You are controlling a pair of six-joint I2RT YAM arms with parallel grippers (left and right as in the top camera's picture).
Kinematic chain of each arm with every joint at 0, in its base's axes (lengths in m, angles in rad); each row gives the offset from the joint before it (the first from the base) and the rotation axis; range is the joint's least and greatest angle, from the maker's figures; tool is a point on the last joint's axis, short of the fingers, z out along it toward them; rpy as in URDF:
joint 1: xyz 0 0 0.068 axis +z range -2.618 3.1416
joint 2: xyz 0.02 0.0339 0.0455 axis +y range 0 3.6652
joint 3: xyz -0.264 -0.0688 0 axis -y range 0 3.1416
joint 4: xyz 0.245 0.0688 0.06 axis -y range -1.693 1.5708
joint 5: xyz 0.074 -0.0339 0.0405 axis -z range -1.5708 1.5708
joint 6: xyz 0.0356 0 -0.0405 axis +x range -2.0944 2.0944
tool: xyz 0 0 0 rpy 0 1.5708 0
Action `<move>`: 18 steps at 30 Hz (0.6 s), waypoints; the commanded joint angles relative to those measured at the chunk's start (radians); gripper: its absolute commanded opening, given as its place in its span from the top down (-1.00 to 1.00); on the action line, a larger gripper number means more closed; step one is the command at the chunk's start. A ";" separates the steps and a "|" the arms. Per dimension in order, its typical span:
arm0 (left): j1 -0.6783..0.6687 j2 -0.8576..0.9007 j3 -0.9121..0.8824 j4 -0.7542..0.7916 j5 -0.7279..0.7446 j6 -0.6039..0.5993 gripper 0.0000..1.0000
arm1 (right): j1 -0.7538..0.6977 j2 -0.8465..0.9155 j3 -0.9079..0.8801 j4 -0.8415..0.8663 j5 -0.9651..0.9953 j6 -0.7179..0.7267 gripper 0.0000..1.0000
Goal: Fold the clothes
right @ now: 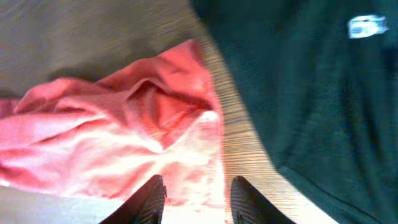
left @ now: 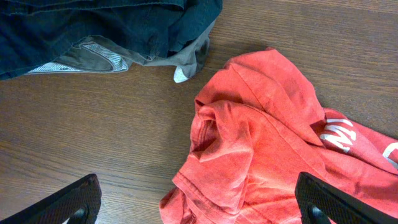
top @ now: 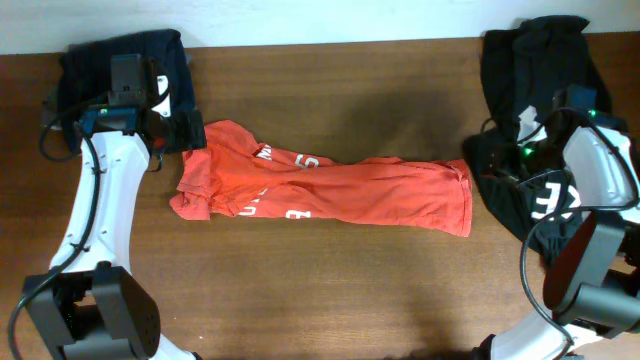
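Right gripper [right: 198,185] hovers part-open and empty over the T-shirt [top: 330,190] hem; left gripper [left: 198,182] gapes wide above its sleeve. Bunched lengthwise across the table's [top: 330,300] middle, it wants both ends pinched and pulled flat before folding.

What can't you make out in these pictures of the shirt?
T-shirt lettering: overhead, folds hide most of it.
Black garment label: right wrist, blurred.
Left fingers: left wrist, cut off by the bottom edge.
Navy pile: left wrist, cut off by the top edge.
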 commanded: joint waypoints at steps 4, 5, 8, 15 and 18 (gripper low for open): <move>0.001 0.014 0.015 0.000 0.003 0.020 -0.98 | 0.039 0.012 -0.082 0.020 -0.053 -0.024 0.17; 0.001 0.014 0.015 0.000 0.003 0.020 -0.98 | 0.039 0.014 -0.095 0.029 -0.053 -0.024 0.17; 0.001 0.014 0.015 0.000 0.003 0.020 -0.98 | 0.039 0.015 -0.141 0.077 -0.049 -0.024 0.17; 0.001 0.015 0.015 -0.001 0.003 0.020 -0.99 | 0.039 0.016 -0.260 0.232 -0.044 -0.021 -0.04; 0.001 0.015 0.015 -0.001 0.003 0.020 -0.98 | 0.039 0.018 -0.308 0.292 -0.044 -0.021 -0.21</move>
